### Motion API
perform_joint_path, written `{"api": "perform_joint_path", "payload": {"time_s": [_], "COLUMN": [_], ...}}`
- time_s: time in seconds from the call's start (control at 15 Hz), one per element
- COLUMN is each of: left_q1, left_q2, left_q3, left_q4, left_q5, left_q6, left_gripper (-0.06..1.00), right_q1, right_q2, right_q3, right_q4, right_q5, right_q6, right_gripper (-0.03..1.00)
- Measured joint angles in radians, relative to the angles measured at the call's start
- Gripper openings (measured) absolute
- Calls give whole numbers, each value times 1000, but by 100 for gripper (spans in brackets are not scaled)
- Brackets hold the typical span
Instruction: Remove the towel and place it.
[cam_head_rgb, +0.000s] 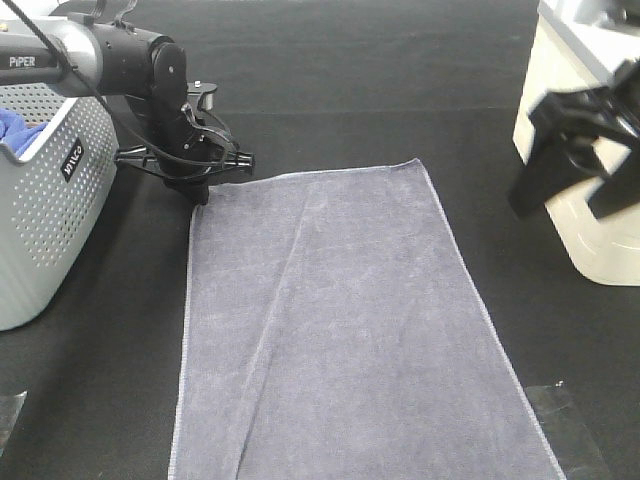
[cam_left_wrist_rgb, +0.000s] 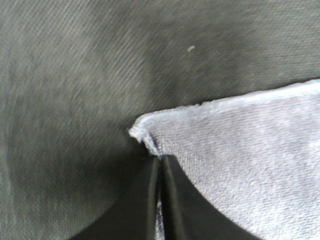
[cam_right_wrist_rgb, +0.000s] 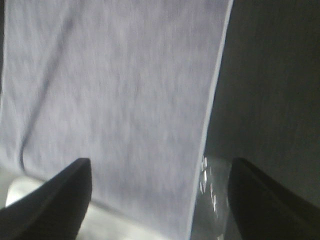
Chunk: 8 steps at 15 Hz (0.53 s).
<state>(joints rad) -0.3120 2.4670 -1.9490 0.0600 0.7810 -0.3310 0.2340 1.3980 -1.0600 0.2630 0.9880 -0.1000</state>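
The greyish-purple towel lies spread flat on the black table, its long side running from the far middle toward the near edge. My left gripper sits at the towel's far left corner. In the left wrist view its fingertips are pressed together, pinching the hemmed corner of the towel. My right gripper hangs in the air at the right, off the towel's far right corner. Its jaws stand wide apart around nothing, looking down on the towel and its right hem.
A grey perforated basket holding a bright blue cloth stands at the left edge. A cream-white bin stands at the right, behind my right gripper. A patch of clear tape lies on the table by the towel's near right side.
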Motion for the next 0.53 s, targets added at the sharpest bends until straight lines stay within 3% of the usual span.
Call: {"api": "perform_joint_path", "payload": {"time_s": [0.13,0.53], "left_q1": [0,0], "left_q2": [0,0], "left_q3": [0,0], "left_q4": [0,0], "left_q5": [-1,-2], "left_q6": [11,33], "left_gripper": [0,0], "right_q1": [0,0], "right_q2": [39,306], "right_q3": [-17,-293], "right_q4": [32,95], "right_q5": [-72,-90], "right_q6": [-16,-133], "right_gripper": [68,67]}}
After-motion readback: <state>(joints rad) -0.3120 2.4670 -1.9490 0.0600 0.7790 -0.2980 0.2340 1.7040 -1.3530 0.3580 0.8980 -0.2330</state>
